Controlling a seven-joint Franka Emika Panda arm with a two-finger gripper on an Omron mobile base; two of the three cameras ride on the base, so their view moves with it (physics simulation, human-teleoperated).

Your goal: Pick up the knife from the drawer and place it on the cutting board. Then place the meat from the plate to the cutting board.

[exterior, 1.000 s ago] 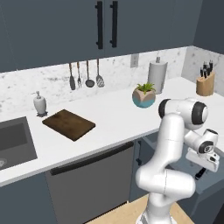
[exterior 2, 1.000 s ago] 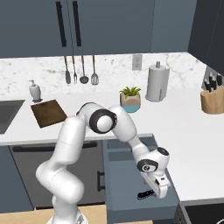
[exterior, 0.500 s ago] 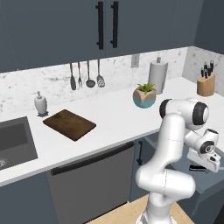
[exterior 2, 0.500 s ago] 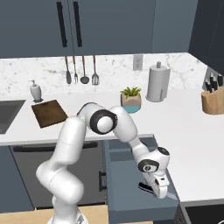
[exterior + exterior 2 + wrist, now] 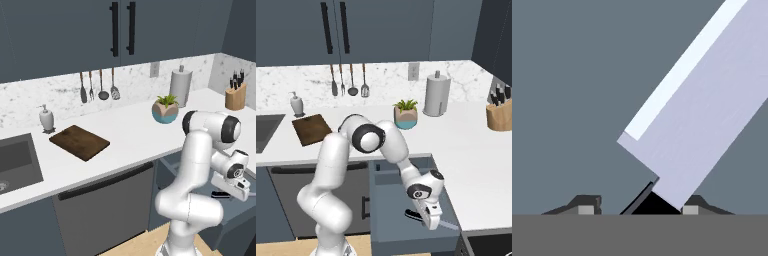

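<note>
Knife: small silver-bladed, black-handled knife lies between the tips; stiff, light, slippery blade, so hold the handle.
Pincer: pincer half-closed around the handle; grasp uncertain.

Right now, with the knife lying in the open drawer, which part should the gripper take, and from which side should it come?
Probably the black handle, from straight above. The knife lies flat on the drawer floor, so only its top is free. The gripper already straddles the handle where it meets the wide silver blade, which is too broad and thin to pinch.
</note>
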